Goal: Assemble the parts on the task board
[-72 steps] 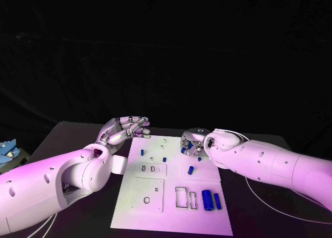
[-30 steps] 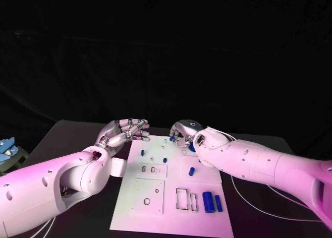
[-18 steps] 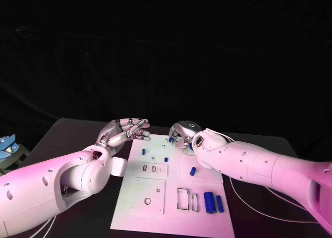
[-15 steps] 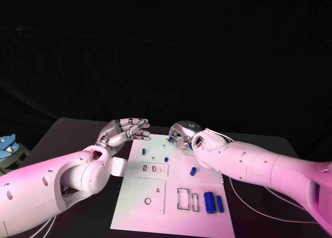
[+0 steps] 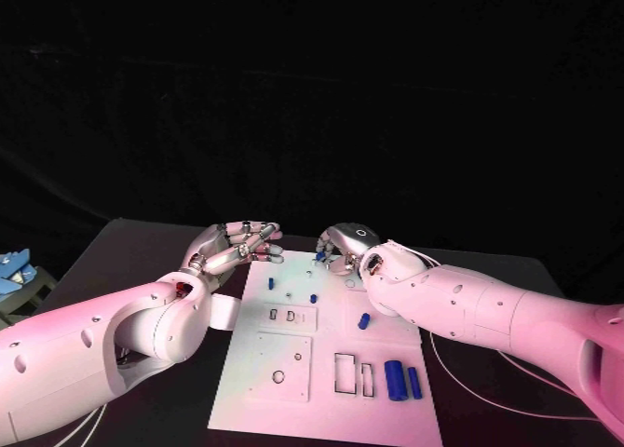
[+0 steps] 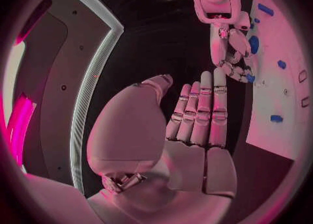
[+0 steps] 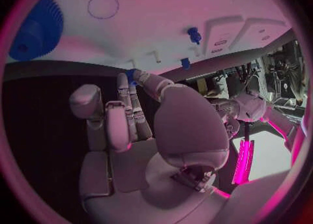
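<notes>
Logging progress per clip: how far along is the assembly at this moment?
Early. A few small blue pegs already stand in the task board. The right hand pinches a small blue part over the far edge; the left hand holds nothing. Two blue cylinders and another piece lie loose.

No words, numbers or brand names can be read anywhere on the task board (image 5: 259, 368), on the parts or on the arms. The one sign-like mark is a small ring on the dark round cap at the back of the right hand (image 5: 350, 244), seen in the head view; whether it is a logo or a light cannot be told.
</notes>
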Controlling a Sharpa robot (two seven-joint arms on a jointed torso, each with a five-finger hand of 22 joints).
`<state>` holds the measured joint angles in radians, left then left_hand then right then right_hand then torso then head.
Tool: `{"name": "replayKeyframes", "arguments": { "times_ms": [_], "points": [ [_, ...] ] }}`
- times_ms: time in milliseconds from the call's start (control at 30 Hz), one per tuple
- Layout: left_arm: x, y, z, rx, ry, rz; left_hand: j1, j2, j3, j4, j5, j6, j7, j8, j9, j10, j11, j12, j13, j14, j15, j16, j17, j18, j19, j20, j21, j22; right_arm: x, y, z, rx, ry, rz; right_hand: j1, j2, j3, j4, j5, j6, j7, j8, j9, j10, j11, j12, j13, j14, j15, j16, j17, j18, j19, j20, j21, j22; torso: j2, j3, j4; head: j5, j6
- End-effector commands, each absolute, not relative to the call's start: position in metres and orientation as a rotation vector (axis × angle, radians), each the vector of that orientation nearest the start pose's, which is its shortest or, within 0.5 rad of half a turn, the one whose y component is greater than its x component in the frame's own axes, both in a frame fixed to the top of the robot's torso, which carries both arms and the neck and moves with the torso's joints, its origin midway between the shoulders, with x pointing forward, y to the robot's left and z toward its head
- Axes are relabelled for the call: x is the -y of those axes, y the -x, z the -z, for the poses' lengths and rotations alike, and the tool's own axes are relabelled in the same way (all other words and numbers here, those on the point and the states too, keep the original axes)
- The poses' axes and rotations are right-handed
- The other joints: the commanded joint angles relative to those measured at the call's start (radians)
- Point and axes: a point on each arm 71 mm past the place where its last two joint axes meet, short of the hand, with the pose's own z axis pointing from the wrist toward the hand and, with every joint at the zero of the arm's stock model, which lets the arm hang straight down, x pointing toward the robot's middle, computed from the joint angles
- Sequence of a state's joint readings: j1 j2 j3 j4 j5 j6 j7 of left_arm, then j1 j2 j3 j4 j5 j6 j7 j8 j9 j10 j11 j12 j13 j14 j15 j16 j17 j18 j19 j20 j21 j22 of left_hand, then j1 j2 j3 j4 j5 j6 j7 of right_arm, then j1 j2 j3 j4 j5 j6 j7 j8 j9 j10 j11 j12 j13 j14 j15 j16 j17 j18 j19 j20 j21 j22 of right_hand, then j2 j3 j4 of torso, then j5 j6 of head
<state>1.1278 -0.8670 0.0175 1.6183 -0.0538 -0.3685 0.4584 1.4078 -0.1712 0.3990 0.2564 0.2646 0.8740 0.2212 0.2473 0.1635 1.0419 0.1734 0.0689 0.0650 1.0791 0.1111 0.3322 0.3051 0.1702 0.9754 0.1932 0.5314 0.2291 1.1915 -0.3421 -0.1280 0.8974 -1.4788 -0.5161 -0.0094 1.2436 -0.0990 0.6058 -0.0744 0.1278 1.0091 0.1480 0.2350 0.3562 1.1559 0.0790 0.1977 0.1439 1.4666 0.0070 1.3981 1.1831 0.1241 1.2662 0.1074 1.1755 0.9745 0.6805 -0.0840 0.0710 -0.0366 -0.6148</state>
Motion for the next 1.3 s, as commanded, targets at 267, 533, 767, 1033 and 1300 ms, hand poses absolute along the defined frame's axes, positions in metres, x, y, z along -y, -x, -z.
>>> {"name": "replayKeyframes", "arguments": {
  "times_ms": [267,533,767,1033,1300],
  "points": [
    [-0.1933,-0.4675,0.1764,-1.359,1.064,1.625,-0.004,0.009,0.004,-0.001,-0.006,-0.007,0.016,-0.007,-0.001,-0.009,0.001,-0.006,0.0,-0.005,-0.002,-0.006,0.001,0.008,-0.002,0.001,0.006,0.001,0.1104,-0.5641,0.2291,-1.512,0.208,-0.549,-0.011,0.0,-0.003,0.008,0.002,0.003,0.002,0.004,0.021,-0.004,0.003,-0.001,0.001,0.037,-0.005,0.006,0.002,-0.007,0.004,-0.002,0.004,-0.001,0.004,-0.0018,0.0016,0.0,0.001],
    [-0.1922,-0.4675,0.1764,-1.36,1.063,1.627,-0.004,0.009,0.004,-0.001,-0.006,-0.007,0.016,-0.007,-0.001,-0.009,0.001,-0.006,0.0,-0.005,-0.002,-0.006,0.001,0.008,-0.002,0.001,0.006,0.001,0.1096,-0.5651,0.2308,-1.533,0.209,-0.542,-0.013,0.0,-0.004,0.009,0.002,0.002,0.002,0.004,0.022,-0.005,0.004,-0.001,0.001,0.037,-0.004,0.007,0.002,-0.007,0.003,-0.002,0.004,0.0,0.007,-0.0037,0.0024,0.0,-0.001],
    [-0.1918,-0.4675,0.1763,-1.36,1.063,1.628,-0.004,0.009,0.004,-0.001,-0.006,-0.007,0.016,-0.007,-0.001,-0.009,0.001,-0.006,0.0,-0.005,-0.002,-0.006,0.001,0.008,-0.002,0.001,0.006,0.001,0.1076,-0.5653,0.2307,-1.532,0.21,-0.543,-0.013,0.0,-0.004,0.009,0.002,0.002,0.002,0.004,0.022,-0.005,0.004,-0.001,0.001,0.037,-0.004,0.007,0.002,-0.007,0.003,-0.002,0.004,0.0,0.009,-0.0041,0.0013,0.002,0.0],
    [-0.1917,-0.468,0.1765,-1.36,1.063,1.627,-0.003,0.01,0.006,-0.004,-0.007,-0.007,0.016,-0.008,-0.002,-0.01,0.001,-0.005,0.0,-0.006,-0.002,-0.008,0.004,0.008,-0.005,0.002,0.01,0.003,0.1058,-0.5654,0.2304,-1.531,0.21,-0.547,-0.015,-0.001,-0.004,0.011,0.002,0.0,0.002,0.004,0.024,-0.005,0.004,-0.002,0.001,0.037,-0.004,0.007,0.002,-0.006,0.001,-0.001,0.001,-0.003,0.009,-0.0052,0.0017,0.004,-0.002],
    [-0.1902,-0.468,0.1765,-1.363,1.063,1.631,-0.003,0.01,0.006,-0.005,-0.007,-0.007,0.017,-0.009,-0.002,-0.01,0.001,-0.005,0.0,-0.006,-0.002,-0.009,0.005,0.008,-0.006,0.002,0.012,0.004,0.1049,-0.5673,0.2301,-1.529,0.209,-0.542,-0.016,-0.001,-0.005,0.012,0.002,-0.002,0.002,0.003,0.024,-0.007,0.004,-0.003,0.001,0.037,-0.004,0.008,0.003,-0.005,-0.001,-0.001,-0.001,-0.006,0.011,-0.0069,0.003,0.003,-0.001]
  ]
}}
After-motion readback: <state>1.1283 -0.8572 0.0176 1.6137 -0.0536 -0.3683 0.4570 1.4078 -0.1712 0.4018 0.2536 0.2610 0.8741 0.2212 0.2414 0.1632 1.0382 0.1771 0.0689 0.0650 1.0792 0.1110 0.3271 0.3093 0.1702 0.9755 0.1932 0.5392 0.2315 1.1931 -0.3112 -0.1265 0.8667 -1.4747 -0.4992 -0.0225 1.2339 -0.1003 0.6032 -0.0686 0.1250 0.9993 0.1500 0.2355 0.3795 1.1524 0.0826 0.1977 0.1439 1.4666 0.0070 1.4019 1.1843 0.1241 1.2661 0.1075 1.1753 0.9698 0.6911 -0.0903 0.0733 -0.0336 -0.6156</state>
